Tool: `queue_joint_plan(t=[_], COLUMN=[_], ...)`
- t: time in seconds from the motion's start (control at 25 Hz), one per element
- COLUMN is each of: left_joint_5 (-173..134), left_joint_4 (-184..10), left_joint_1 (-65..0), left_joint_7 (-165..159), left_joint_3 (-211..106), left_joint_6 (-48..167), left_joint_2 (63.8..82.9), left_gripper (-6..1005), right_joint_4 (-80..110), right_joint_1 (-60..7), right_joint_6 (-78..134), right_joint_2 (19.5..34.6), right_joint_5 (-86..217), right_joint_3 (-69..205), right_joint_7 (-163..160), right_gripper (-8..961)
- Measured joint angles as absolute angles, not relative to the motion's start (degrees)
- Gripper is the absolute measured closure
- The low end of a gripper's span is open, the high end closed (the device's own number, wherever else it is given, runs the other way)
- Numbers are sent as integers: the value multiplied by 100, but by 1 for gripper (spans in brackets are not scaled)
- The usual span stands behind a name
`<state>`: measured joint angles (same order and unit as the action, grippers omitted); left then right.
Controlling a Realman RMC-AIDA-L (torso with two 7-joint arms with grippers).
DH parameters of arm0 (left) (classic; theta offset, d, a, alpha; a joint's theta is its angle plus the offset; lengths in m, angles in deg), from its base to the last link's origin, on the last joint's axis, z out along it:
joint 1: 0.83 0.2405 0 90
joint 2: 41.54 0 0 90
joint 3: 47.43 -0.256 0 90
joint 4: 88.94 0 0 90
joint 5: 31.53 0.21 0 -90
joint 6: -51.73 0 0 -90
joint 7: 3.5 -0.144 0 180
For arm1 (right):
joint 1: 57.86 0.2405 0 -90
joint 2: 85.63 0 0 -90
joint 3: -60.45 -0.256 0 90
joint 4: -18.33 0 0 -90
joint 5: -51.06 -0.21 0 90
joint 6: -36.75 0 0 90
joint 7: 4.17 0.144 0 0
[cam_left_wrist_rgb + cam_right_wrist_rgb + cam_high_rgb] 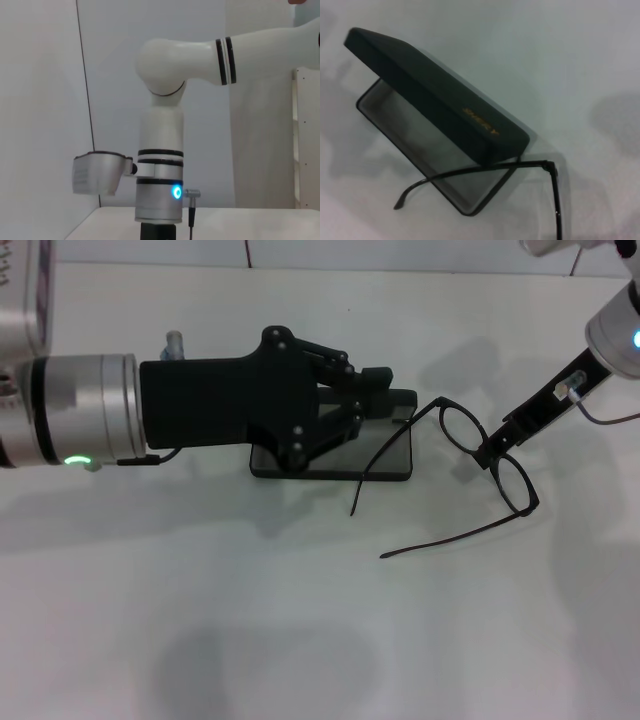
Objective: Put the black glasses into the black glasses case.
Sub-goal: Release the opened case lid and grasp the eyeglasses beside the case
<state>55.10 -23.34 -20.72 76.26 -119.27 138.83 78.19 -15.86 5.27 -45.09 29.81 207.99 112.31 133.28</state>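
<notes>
The black glasses case [385, 455] lies open on the white bench [300, 620], near the middle of the head view. Its base rests flat on the bench with the dark grey inside showing. The right wrist view shows the lid [440, 97] raised at a slant over the base, with small orange lettering [480, 121] along its front edge.

The left gripper [385, 390] reaches in from the robot's left, its black body covering much of the case. Its fingers sit at the lid's edge and appear to be closed on it, though the head view does not show the contact clearly. The left wrist view shows only the right arm [160, 165] standing upright across the bench.

The right gripper [492, 452] comes down from the far right. Its slim black fingers are partly open at the bridge of the black glasses [480, 455], between the two rounded lenses. The glasses are just beside the case on the robot's right, with both temple arms unfolded. One temple arm [385, 460] stretches across the near right corner of the open base, its curved tip hanging past the front edge. The other temple arm [450, 538] trails over the bench nearer the robot, well clear of the case.
</notes>
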Motion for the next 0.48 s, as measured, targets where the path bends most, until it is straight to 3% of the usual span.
queue_joint_plan(t=[0.48], left_joint_5=[5499], left_joint_4=[-2481], left_joint_1=[-2070], left_joint_7=[7560], left_joint_3=[-11933], left_joint_6=[13891], left_joint_2=[7819], left_gripper=[876], right_joint_4=[-1429], right_joint_1=[466], right_joint_6=[-4083], right_joint_2=[3028], right_joint_5=[20744], right_joint_3=[11390], right_joint_7=[13286], right_gripper=[401])
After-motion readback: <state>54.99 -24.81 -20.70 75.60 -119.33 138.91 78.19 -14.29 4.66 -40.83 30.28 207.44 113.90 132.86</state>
